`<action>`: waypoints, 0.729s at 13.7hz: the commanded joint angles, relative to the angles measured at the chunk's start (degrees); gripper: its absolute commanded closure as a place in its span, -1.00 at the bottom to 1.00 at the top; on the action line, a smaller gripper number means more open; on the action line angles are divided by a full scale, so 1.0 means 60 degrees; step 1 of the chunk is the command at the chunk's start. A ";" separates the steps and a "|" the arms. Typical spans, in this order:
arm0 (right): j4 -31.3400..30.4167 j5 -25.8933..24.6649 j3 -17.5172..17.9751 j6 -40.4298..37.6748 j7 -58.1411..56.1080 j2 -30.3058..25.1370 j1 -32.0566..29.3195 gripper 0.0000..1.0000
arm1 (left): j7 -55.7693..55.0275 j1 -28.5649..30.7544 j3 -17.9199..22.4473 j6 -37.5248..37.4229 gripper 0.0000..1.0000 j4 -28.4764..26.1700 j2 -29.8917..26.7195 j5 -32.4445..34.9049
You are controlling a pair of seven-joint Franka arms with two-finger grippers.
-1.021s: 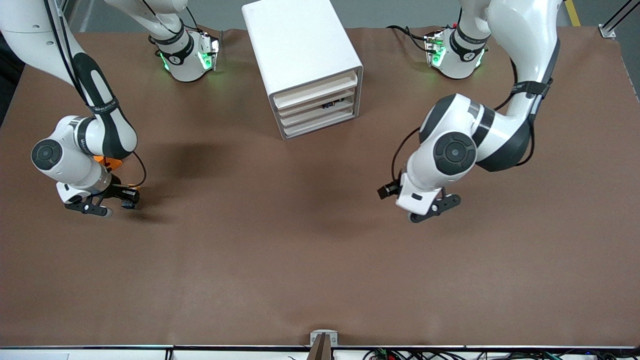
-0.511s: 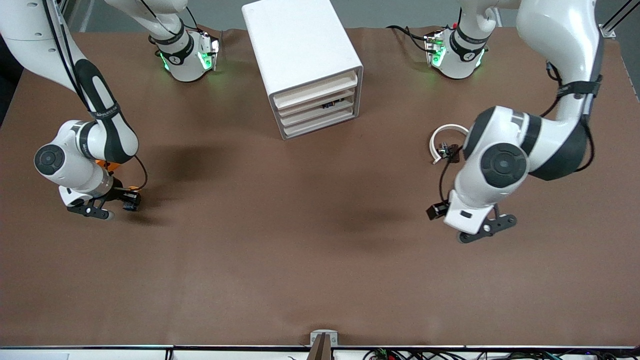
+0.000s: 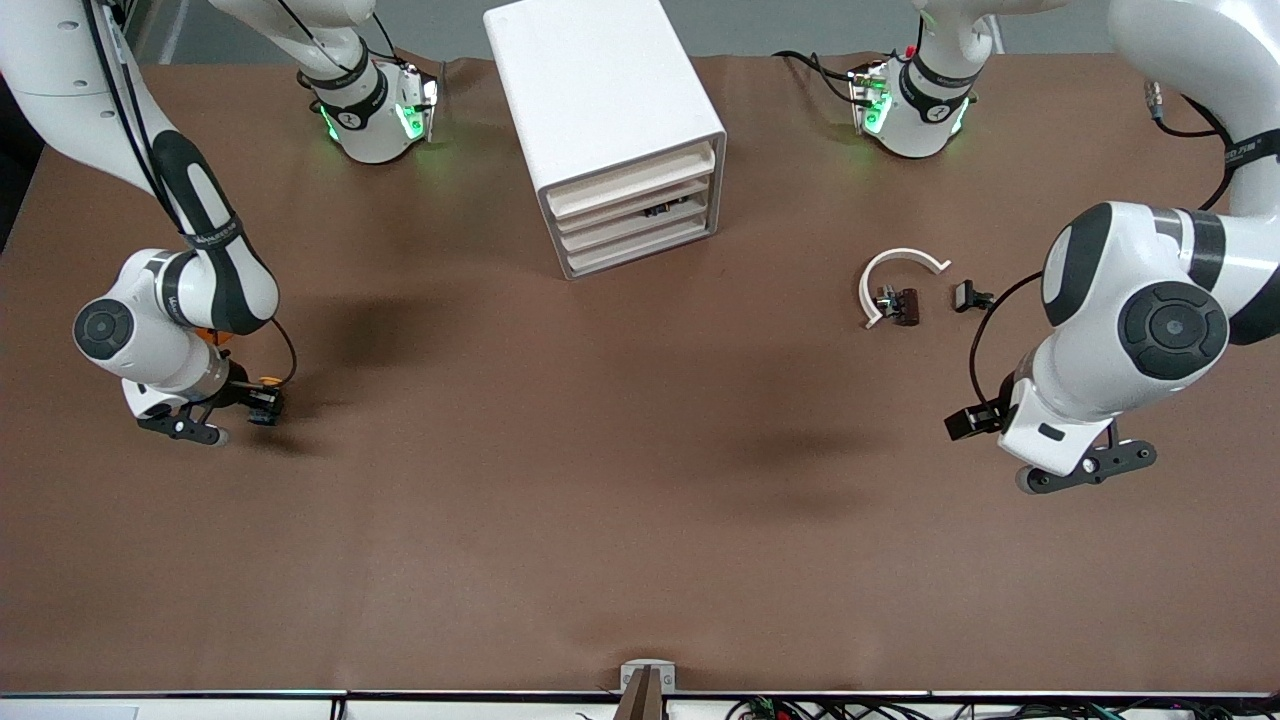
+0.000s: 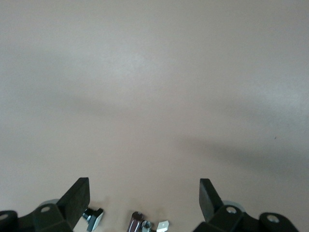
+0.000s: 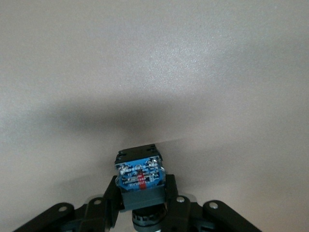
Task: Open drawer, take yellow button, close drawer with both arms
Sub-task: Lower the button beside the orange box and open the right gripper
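Right gripper (image 3: 215, 418) jaws clamp the button (image 5: 140, 175) above the bench (image 3: 600, 500); left gripper (image 4: 145, 198) jaws gape wide, empty

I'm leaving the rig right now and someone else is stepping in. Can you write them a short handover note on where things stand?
Right gripper: shut on the button, over bare table at the right arm's end.
Left gripper: open and empty, over bare table at the left arm's end.
The cabinet stands between the arm bases; the top drawer looks pushed in, level with the three below.
A white arc with small black parts lies on the table near the left arm; it is no part of the job.
Done: button taken, drawer apparently shut.
Left: probably only setting the button down, if that is wanted.
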 commanded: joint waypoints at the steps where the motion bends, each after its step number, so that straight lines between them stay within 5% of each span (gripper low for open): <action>1: 0.0223 -0.0102 0.0139 -0.0111 0.0282 0.0084 -0.0087 -1.00 | 0.0042 0.0320 -0.0125 -0.0479 -1.00 -0.0184 -0.0433 -0.0076; 7: 0.0748 -0.0073 0.0226 -0.1745 0.0296 -0.0545 -0.0058 -1.00 | -0.1669 0.0541 -0.0125 -0.1417 -1.00 -0.0170 -0.0610 -0.1042; 10: 0.0867 -0.0044 0.0299 -0.2614 0.0195 -0.1276 -0.0058 -1.00 | -0.4168 0.0351 -0.0198 -0.1608 -1.00 -0.0184 -0.0566 -0.1802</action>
